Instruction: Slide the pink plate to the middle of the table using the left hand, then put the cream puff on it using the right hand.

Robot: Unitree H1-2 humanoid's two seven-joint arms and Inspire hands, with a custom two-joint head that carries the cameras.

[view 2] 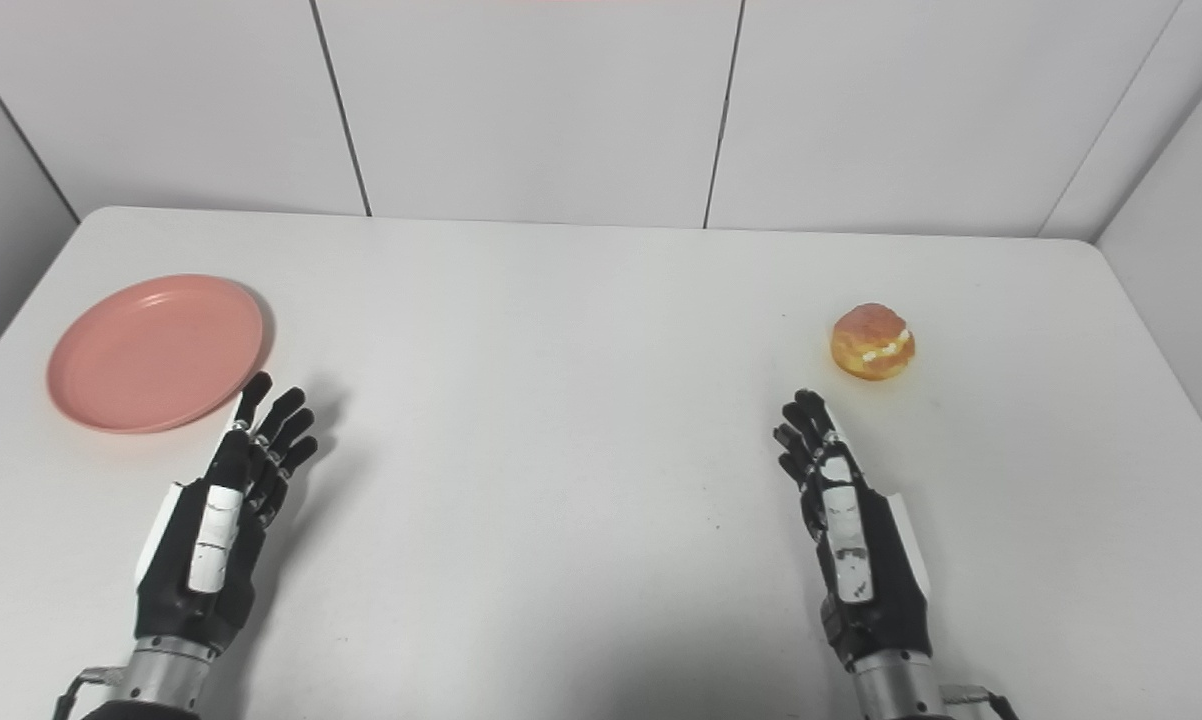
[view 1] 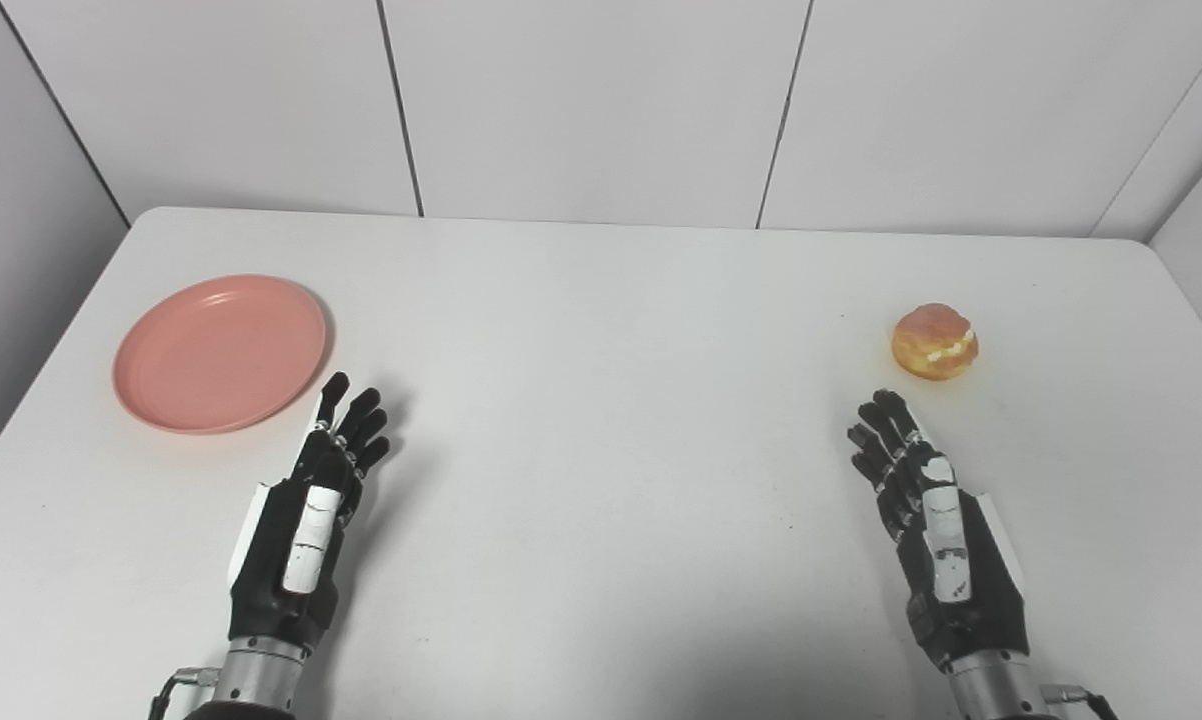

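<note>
A round pink plate [view 1: 219, 352] lies empty on the left side of the white table [view 1: 601, 420]. My left hand [view 1: 311, 510] hovers just right of and below the plate, its fingers straight and apart, holding nothing and not touching the rim. On the right side sits a golden cream puff [view 1: 934, 342] with a line of white cream. My right hand [view 1: 926, 520] stands open a little below the puff, edge-on, its fingertips short of it.
White wall panels rise behind the table's far edge [view 1: 601, 222]. Side walls close in at the left [view 1: 21, 250] and right [view 1: 1201, 250]. Bare tabletop lies between my two hands [view 2: 541, 480].
</note>
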